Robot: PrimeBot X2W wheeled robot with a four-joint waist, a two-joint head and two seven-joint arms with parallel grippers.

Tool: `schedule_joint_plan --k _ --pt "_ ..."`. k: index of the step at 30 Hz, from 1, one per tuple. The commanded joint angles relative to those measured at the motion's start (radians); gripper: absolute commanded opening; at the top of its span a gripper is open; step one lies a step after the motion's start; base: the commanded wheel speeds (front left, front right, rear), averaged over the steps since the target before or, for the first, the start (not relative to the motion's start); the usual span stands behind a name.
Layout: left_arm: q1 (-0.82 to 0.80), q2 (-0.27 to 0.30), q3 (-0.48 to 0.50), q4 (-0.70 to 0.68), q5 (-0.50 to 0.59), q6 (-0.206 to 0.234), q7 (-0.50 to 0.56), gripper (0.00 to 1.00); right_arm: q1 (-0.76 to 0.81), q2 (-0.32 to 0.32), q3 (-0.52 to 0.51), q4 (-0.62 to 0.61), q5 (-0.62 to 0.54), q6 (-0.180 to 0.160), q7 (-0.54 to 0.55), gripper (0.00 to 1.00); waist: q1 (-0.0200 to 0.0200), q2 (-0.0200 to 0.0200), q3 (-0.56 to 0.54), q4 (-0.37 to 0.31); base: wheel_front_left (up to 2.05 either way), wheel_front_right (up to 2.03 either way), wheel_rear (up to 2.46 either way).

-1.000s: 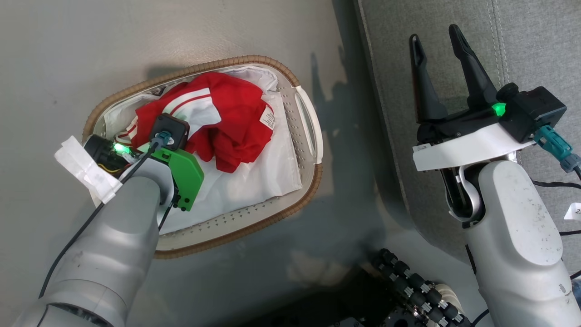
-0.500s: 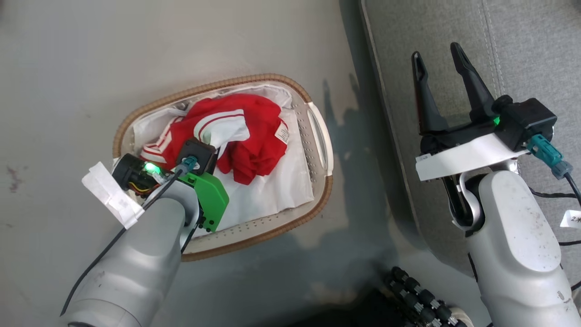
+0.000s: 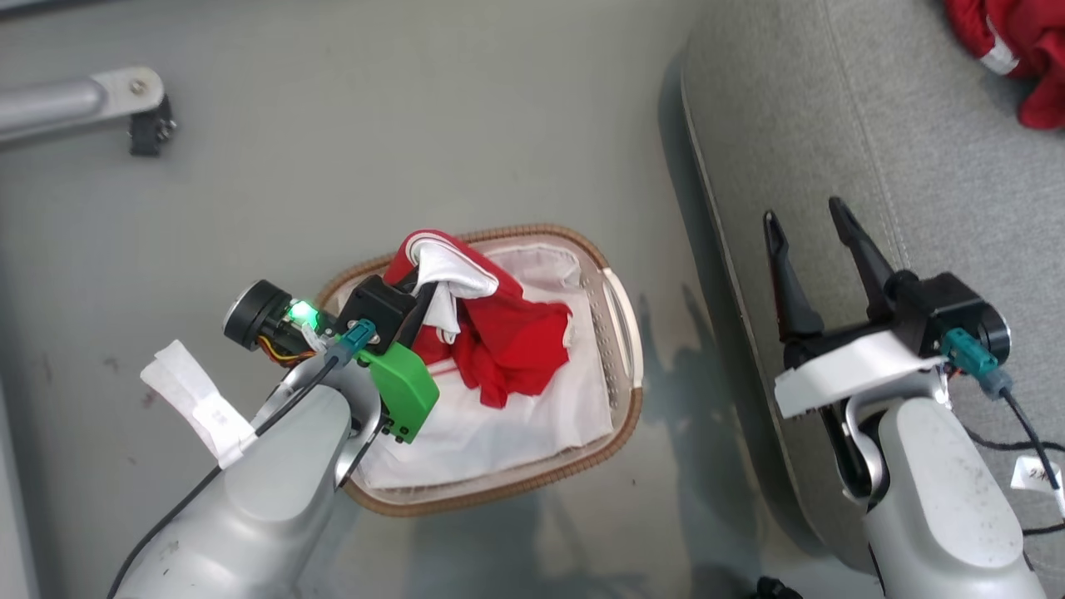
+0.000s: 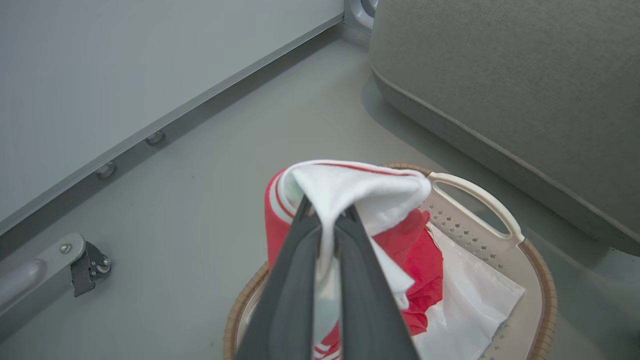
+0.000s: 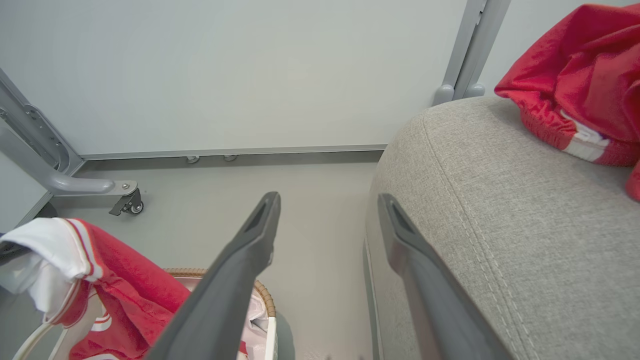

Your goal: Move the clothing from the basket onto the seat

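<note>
The clothing [image 3: 516, 341] is a red garment with white panels. It hangs part lifted over the basket [image 3: 620, 416], a cream oval one with a brown rim and a white liner. My left gripper [image 3: 424, 291] is shut on a white fold of it [image 4: 360, 190], and the red cloth [image 4: 415, 260] trails down into the basket [image 4: 480, 200]. A second red garment [image 3: 1023, 50] lies on the grey seat [image 3: 832, 125] at the far right. My right gripper [image 3: 803, 212] hovers open and empty over the seat's left edge [image 5: 500, 225].
A grey metal leg with a caster [image 3: 125, 100] stands on the floor at the upper left. A pale wall panel [image 5: 250, 75] runs behind the basket and the seat. Bare grey floor lies between the basket and the seat.
My left gripper has risen with the garment, pulling it up out of the basket. The head view has shifted, bringing the far seat and the metal leg into sight. The right gripper stays open.
</note>
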Motion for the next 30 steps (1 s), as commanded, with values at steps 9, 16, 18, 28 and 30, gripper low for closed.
schedule_joint_plan --k 9,16,18,28,30 --pt "-0.037 0.073 -0.044 -0.124 0.054 -0.005 -0.004 0.0 0.118 -0.005 -0.006 0.04 -0.025 -0.001 -0.005 1.0 0.0001 0.0 -0.286 0.066 0.0 0.0 0.0" --pt "-0.142 0.107 -0.117 -0.186 0.07 -0.008 0.025 0.0 0.182 -0.004 -0.012 0.058 -0.044 -0.001 -0.005 1.0 0.0001 0.0 -0.382 0.077 0.0 0.0 0.0" --pt "-0.179 0.12 -0.145 -0.201 0.061 -0.007 0.037 0.0 0.196 -0.004 -0.007 0.06 -0.049 -0.001 -0.005 1.0 0.0001 0.0 -0.406 0.079 0.0 0.0 0.0" --pt "-0.344 0.103 -0.217 -0.186 -0.011 -0.006 0.065 0.0 0.225 -0.004 0.038 0.067 -0.064 -0.001 -0.005 1.0 0.0001 0.0 -0.495 0.07 0.0 0.0 0.0" --pt "-0.37 0.093 -0.223 -0.168 -0.029 -0.006 0.071 0.0 0.225 -0.004 0.05 0.067 -0.063 -0.001 -0.005 1.0 0.0001 0.0 -0.505 0.065 0.0 0.0 0.0"
